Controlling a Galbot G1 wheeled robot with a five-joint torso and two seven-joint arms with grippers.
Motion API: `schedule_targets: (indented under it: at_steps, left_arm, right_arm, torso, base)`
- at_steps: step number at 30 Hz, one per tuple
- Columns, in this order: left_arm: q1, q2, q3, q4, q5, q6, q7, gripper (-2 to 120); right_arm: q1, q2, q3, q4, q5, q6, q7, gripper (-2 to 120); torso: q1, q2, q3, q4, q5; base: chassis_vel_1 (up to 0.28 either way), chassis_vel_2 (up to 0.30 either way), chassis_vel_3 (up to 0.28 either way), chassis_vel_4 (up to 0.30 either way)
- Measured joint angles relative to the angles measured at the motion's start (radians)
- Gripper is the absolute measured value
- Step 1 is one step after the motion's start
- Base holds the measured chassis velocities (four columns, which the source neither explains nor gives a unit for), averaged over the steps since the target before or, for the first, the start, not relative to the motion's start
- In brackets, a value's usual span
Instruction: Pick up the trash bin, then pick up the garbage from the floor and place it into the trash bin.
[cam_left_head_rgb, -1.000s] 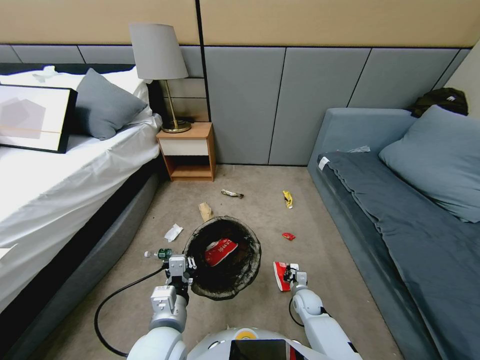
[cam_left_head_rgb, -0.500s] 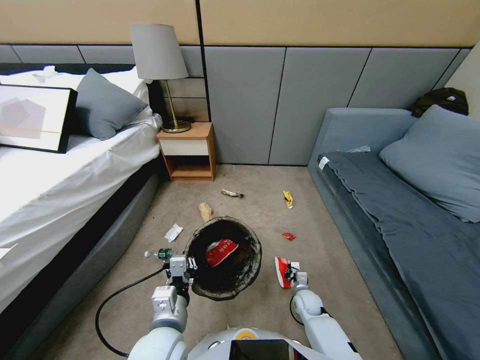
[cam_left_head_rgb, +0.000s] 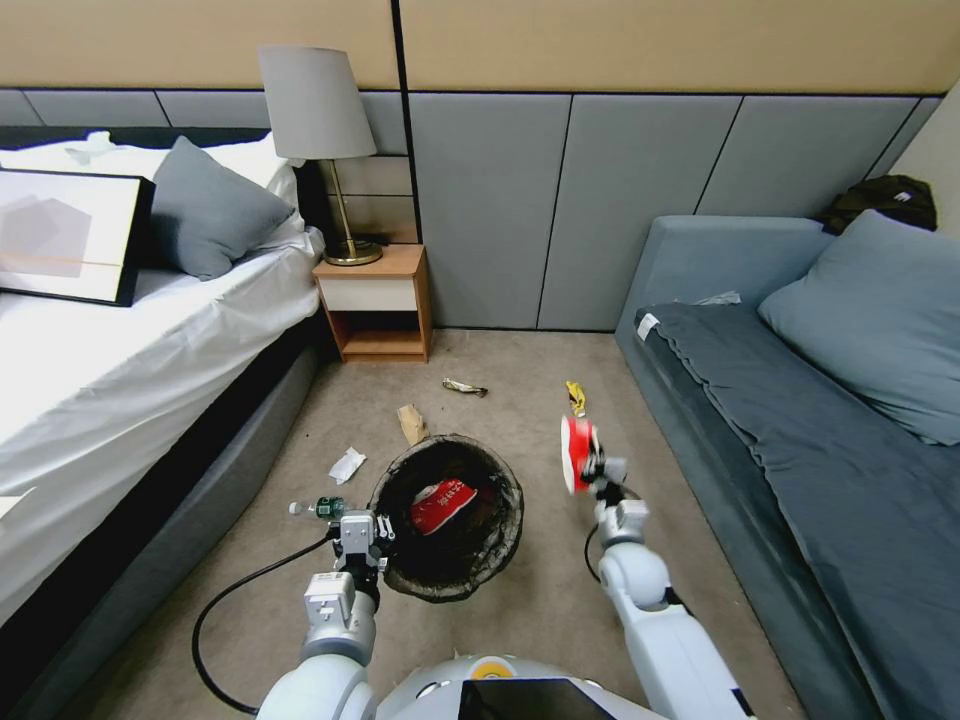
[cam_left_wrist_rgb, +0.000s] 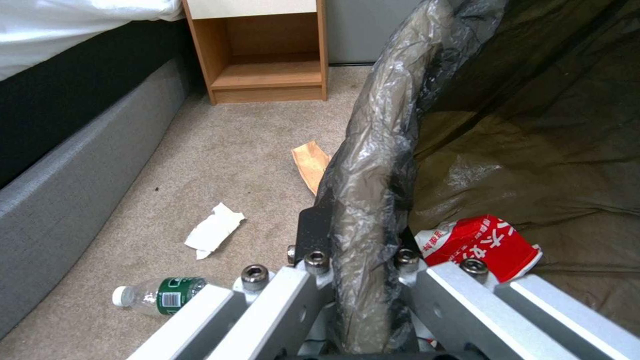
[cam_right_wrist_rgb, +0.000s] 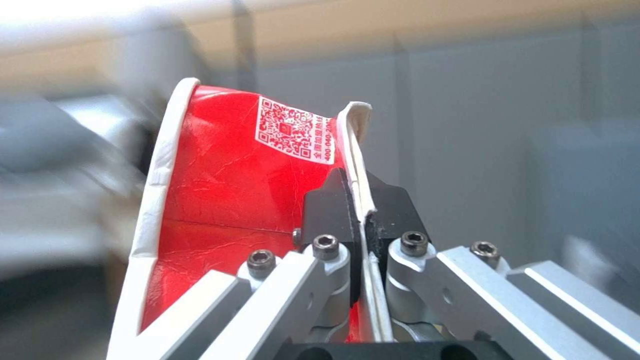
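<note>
Right gripper (cam_left_head_rgb: 590, 462) is carrying a red-and-white wrapper (cam_left_head_rgb: 575, 453), jaws pinched on its white edge, just right of the trash bin (cam_left_head_rgb: 447, 515), whose rim the left gripper (cam_left_head_rgb: 360, 540) is clamping — swing fully over the opening before releasing.

Littered floor (cam_left_head_rgb: 520, 610) separates bed (cam_left_head_rgb: 130, 400) and sofa (cam_left_head_rgb: 800, 450).
</note>
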Motion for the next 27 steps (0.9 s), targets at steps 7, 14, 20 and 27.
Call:
schedule_targets:
  at_steps: [7, 14, 20, 27]
  left_arm:
    - [-0.001, -0.001, 0.004, 0.001, -0.003, 0.001, 0.000, 0]
    - [-0.005, -0.003, 0.013, 0.006, 0.000, 0.001, 0.001, 0]
    - [-0.007, -0.003, 0.015, 0.007, 0.001, 0.001, 0.001, 0]
    - [-0.009, -0.006, 0.017, 0.008, 0.002, 0.001, 0.002, 0]
  right_arm:
    - [-0.055, -0.030, -0.041, 0.131, 0.032, 0.084, -0.169, 0]
    - [-0.112, -0.046, -0.144, 0.144, -0.016, 0.093, -0.211, 0]
    - [-0.113, -0.047, -0.213, 0.093, -0.049, 0.093, -0.219, 0]
    - [-0.103, -0.048, -0.272, -0.003, -0.080, 0.094, -0.222, 0]
  torso:
    - [0.000, 0.000, 0.000, -0.0001, -0.0004]
    - [0.000, 0.000, 0.000, -0.0001, -0.0003]
    - [0.000, 0.000, 0.000, -0.0001, -0.0003]
    - [0.000, 0.000, 0.000, 0.0000, -0.0003]
  base:
    - [0.000, 0.000, 0.000, 0.000]
    - [0.000, 0.000, 0.000, 0.000]
    - [0.000, 0.000, 0.000, 0.000]
    - [0.000, 0.000, 0.000, 0.000]
